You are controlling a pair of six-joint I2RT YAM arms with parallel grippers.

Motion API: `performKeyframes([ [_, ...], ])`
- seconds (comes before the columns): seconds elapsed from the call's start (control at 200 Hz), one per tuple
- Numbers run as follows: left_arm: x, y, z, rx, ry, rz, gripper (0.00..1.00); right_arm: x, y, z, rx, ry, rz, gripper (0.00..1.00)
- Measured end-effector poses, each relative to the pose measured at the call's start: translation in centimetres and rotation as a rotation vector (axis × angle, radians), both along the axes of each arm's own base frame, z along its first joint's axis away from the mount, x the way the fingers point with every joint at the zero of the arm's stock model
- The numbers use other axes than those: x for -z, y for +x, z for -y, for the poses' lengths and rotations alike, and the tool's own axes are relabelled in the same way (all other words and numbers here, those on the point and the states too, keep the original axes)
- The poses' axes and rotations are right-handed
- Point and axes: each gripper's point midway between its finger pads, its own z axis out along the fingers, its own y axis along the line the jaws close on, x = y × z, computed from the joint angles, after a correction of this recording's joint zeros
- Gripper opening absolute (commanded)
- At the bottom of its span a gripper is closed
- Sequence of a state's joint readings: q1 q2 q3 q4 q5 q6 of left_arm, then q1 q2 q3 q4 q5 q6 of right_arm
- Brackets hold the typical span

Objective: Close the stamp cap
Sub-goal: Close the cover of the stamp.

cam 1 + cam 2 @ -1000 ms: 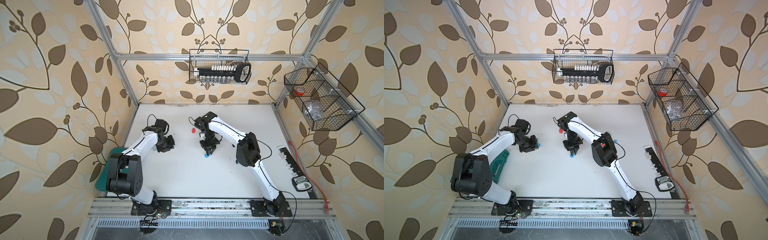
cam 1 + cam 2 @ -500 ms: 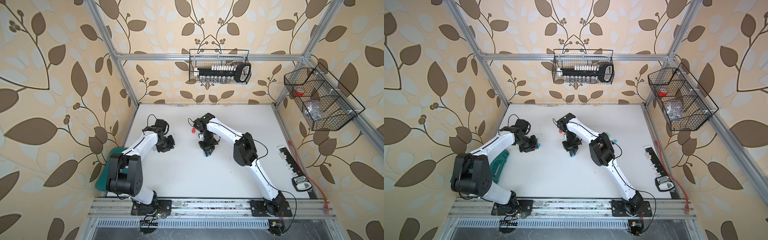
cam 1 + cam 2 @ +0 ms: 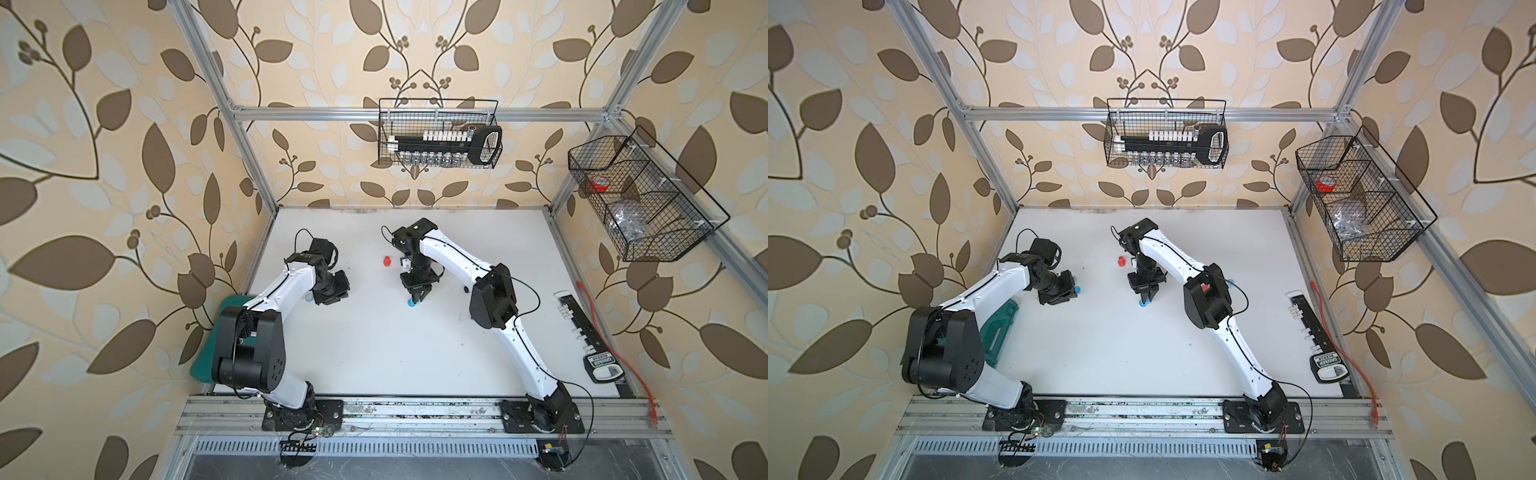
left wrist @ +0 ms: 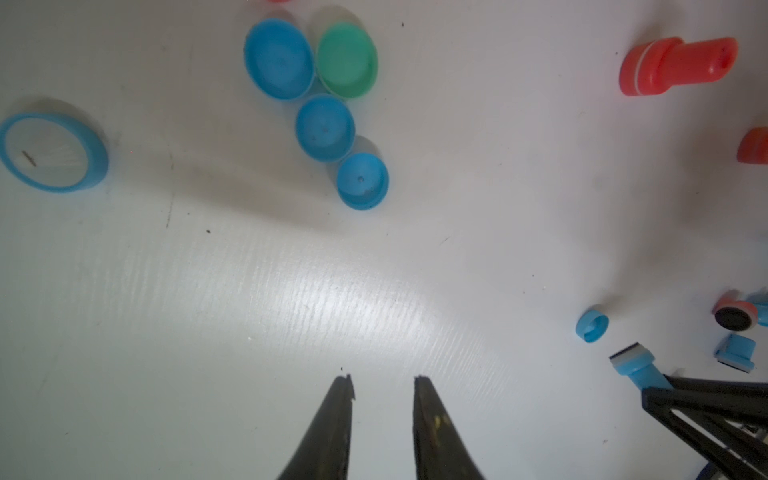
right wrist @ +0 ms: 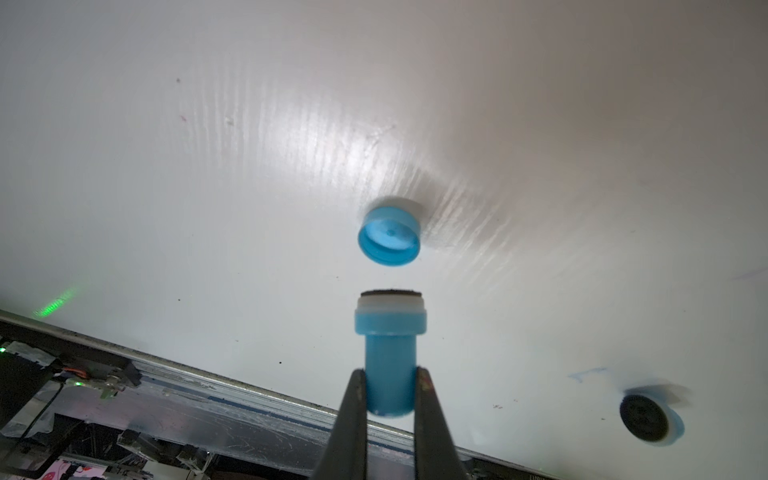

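Note:
In the right wrist view my right gripper is shut on the barrel of a blue stamp. Its dark pad faces down at the table. A little past the pad, the blue stamp cap lies on the white table with its open side up, apart from the stamp. Both top views show this gripper just above the cap, mid-table. My left gripper hovers over bare table at the left. Its jaws stand part open with nothing between them.
Several loose blue and green caps and a blue-rimmed lid lie beyond the left gripper. A red stamp lies behind the right gripper. Another stamp lies on its side nearby. Wire baskets hang on the walls.
The right arm's elbow has swayed slightly. Its gripper stays over the cap with the stamp in it. The left arm has not moved.

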State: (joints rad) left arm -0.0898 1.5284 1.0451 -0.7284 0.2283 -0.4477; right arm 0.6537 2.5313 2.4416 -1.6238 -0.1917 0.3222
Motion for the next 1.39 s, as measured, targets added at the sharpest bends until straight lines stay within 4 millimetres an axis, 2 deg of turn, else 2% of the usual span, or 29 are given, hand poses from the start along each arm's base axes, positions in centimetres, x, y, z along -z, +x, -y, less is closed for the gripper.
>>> performKeyframes([
  [0.185,0.0,0.0,0.0,0.000,0.000,0.000,0.28,0.3,1.0,-0.3,0.011,0.014,0.016,0.00],
  [0.415,0.0,0.0,0.0,0.000,0.000,0.000,0.28,1.0,0.8,-0.5,0.011,0.012,-0.003,0.00],
  [0.925,0.0,0.0,0.0,0.000,0.000,0.000,0.28,1.1,0.4,-1.0,0.005,0.022,-0.013,0.00],
  [1.395,0.1,0.0,0.0,0.000,0.001,-0.003,0.28,2.0,-0.2,-0.6,0.004,0.000,-0.041,0.00],
])
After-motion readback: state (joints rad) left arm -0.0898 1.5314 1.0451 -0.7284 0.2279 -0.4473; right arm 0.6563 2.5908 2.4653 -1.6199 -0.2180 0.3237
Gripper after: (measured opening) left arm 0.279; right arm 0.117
